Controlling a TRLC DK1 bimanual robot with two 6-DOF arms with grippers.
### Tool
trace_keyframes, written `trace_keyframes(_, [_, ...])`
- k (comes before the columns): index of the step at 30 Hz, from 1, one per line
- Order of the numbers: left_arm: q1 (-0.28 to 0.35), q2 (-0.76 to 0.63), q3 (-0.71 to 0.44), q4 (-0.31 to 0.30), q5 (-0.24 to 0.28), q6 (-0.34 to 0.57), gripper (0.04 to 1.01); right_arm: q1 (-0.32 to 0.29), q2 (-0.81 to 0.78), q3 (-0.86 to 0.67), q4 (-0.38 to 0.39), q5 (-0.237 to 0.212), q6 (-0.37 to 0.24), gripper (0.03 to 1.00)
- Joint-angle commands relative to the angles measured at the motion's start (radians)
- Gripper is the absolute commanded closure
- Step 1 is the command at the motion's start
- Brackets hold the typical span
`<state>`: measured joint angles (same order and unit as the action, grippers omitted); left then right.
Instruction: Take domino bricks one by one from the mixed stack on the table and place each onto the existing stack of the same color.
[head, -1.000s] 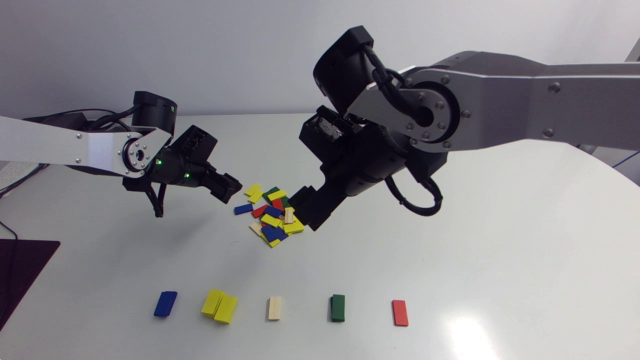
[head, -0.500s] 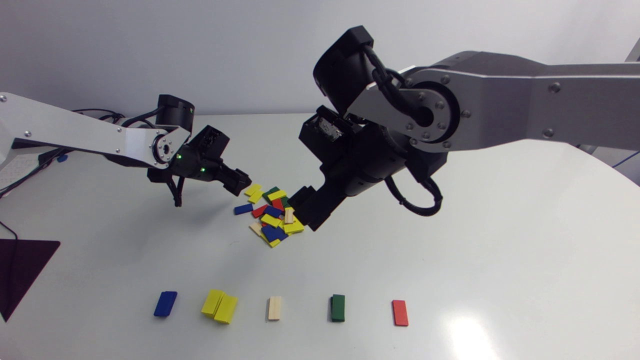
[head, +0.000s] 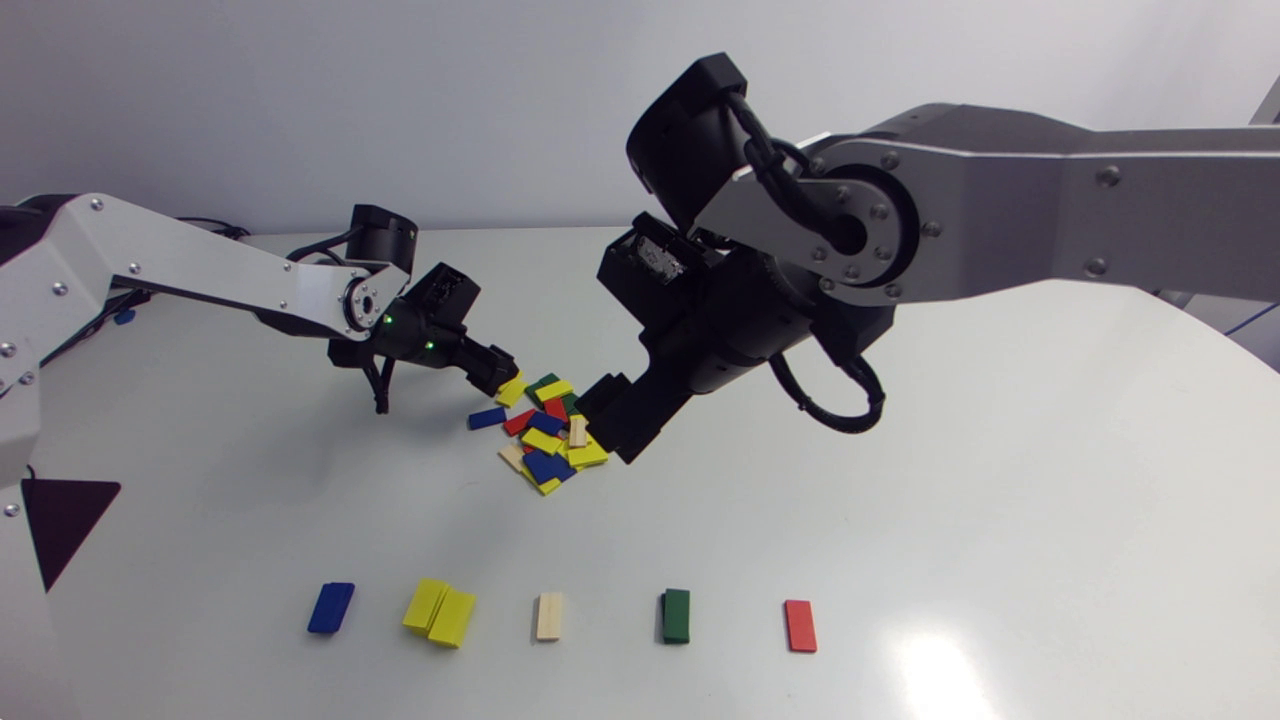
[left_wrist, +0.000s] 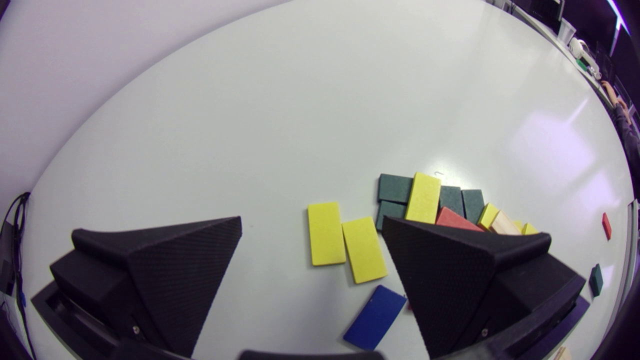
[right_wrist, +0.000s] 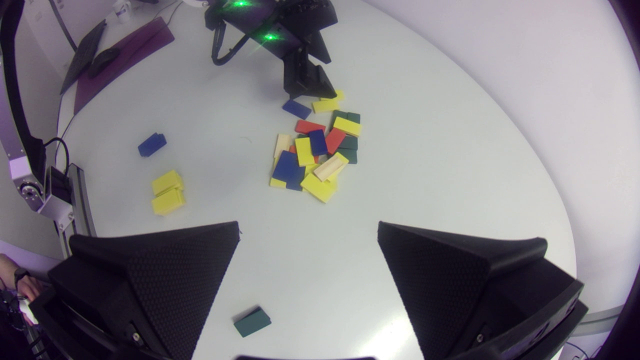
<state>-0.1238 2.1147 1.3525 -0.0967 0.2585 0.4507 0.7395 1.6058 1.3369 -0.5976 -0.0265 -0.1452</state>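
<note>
1. White table (head: 950, 480) lay under both arms and bore every brick.
2. Left gripper (left_wrist: 311, 219) stood released, its fingers wide apart and clamping nothing. Two yellow bricks (left_wrist: 326, 240) lay flat, side by side, between and just ahead of its fingertips.
3. Nearer its body, close by one finger, lay a single blue brick (left_wrist: 375, 317). Beyond that same finger began the mixed pile (head: 548, 430), which the finger partly hid.
4. Right gripper (right_wrist: 308, 223) was released as well, fingers spread and empty. It hung at the pile's opposite edge, with the pile ahead of it.
5. Well apart from both grippers ran a row: blue stack (head: 331, 607), yellow stack (head: 439, 611), pale wood stack (head: 549, 616), green stack (head: 676, 615), red stack (head: 800, 625).
</note>
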Motion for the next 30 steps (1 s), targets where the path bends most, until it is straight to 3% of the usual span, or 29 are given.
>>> trace_keyframes(1, [-0.007, 0.037, 0.037, 0.002, 0.012, -0.010, 0.048, 0.004, -0.015, -0.021, 0.010, -0.007, 0.016, 0.066])
trace_keyframes(30, [0.024, 0.099, 0.059, 0.006, 0.012, 0.023, 0.048, 0.006, -0.018, -0.030, 0.012, -0.009, 0.018, 0.066])
